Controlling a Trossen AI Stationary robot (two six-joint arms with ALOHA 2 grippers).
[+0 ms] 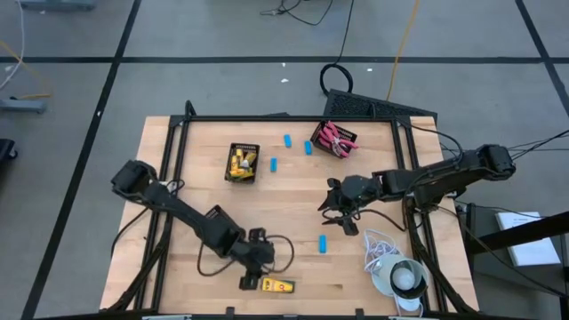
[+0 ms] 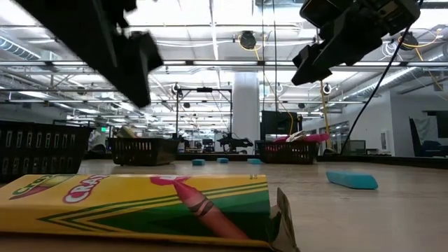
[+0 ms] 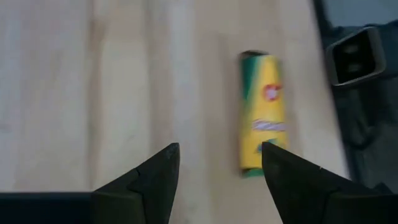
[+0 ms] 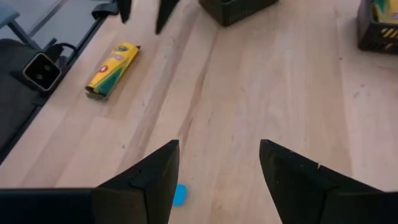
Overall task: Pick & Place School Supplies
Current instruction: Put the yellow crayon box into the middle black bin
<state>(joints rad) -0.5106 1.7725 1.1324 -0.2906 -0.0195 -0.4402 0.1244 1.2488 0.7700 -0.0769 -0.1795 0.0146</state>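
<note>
A yellow-and-green crayon box [image 1: 277,285] lies flat near the table's front edge. My left gripper [image 3: 219,171] hovers open just above and beside it, touching nothing; the box [image 3: 262,112] lies ahead of one finger. My right gripper [image 4: 217,168] hangs open over the table's middle, with a light-blue eraser [image 4: 180,194] on the wood below beside one finger. Three more blue erasers [image 1: 287,140] lie farther back. One black basket [image 1: 242,164] holds yellow boxes, and another [image 1: 333,138] holds pink-handled scissors.
A white cord with a round grey-white object [image 1: 396,271] lies at the front right corner. A black frame runs along the table's edges [image 1: 267,118]. Bare wood [image 1: 191,222] stretches between the baskets and the front edge.
</note>
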